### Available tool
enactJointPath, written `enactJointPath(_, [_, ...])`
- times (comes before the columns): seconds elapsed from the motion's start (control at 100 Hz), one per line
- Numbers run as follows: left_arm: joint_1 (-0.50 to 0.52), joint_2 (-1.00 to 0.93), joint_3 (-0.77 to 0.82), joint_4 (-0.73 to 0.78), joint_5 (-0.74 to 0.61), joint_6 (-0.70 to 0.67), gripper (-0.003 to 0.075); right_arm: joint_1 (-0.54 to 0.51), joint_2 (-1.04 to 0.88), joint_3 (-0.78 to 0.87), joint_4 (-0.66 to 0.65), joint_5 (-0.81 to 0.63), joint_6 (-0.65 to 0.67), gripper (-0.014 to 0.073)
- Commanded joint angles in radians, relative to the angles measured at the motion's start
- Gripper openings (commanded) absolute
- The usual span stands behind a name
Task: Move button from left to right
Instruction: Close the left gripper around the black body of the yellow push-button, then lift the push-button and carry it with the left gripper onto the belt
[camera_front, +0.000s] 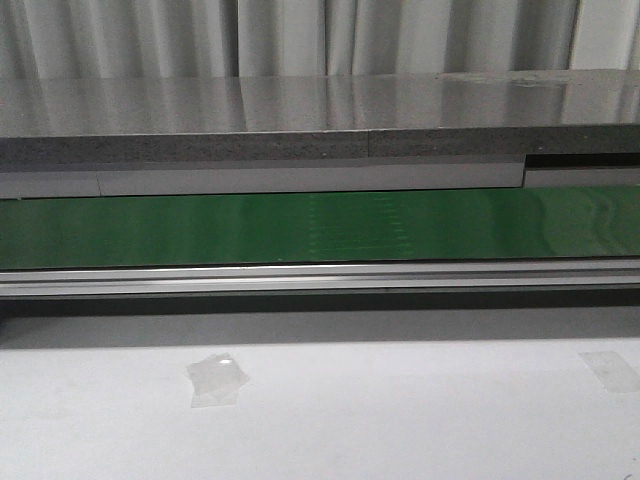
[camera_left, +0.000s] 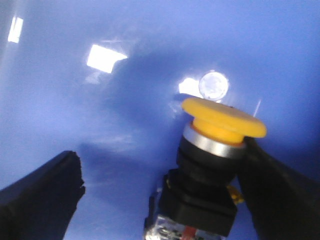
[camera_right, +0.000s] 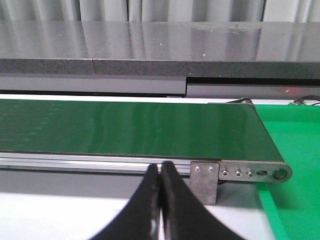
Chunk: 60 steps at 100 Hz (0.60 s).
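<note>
The button (camera_left: 210, 165), with a yellow-orange mushroom cap, a silver collar and a black blocky body, lies tilted on a blue surface (camera_left: 125, 100) in the left wrist view. My left gripper (camera_left: 162, 155) is open around it. One finger (camera_left: 280, 195) is right against the button's body under the cap. The other finger (camera_left: 45, 195) stands well apart from it. My right gripper (camera_right: 160, 167) is shut and empty, in front of the green conveyor belt (camera_right: 130, 127). Neither gripper nor the button shows in the front view.
The green belt (camera_front: 300, 225) runs across the front view behind a metal rail (camera_front: 300, 278), with a grey shelf (camera_front: 300, 110) behind it. Two clear tape patches (camera_front: 217, 378) lie on the white table. The belt's end with its metal bracket (camera_right: 205, 180) meets a green surface (camera_right: 295, 145).
</note>
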Motion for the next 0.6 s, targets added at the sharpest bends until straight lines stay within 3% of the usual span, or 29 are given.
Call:
enactJointPath(0.0, [-0.001, -0.044, -0.027, -0.016, -0.010, 0.001, 0.0522, -0.001, -0.019, -0.016, -0.008, -0.084, -0.006, -0.0068])
enactJointPath(0.07, [-0.001, -0.044, -0.027, -0.016, -0.008, 0.001, 0.0435, -0.001, -0.019, -0.016, -0.008, -0.084, -0.006, -0.0068])
enactJointPath(0.21, [-0.001, -0.044, -0.027, -0.016, -0.006, 0.002, 0.0167, -0.001, -0.019, -0.016, -0.008, -0.084, -0.006, -0.0068])
enactJointPath(0.32, [-0.001, -0.046, -0.027, -0.016, -0.006, 0.004, 0.0033, -0.001, -0.019, -0.016, -0.008, -0.084, -0.006, -0.0068])
enactJointPath(0.4, [-0.001, -0.056, -0.027, -0.016, -0.006, 0.005, -0.0021, -0.001, -0.019, -0.016, -0.008, -0.084, -0.006, -0.0068])
enactJointPath(0.59, [-0.001, -0.122, -0.027, -0.016, -0.006, 0.027, -0.0020, -0.001, -0.019, -0.016, -0.008, -0.084, -0.006, -0.0068])
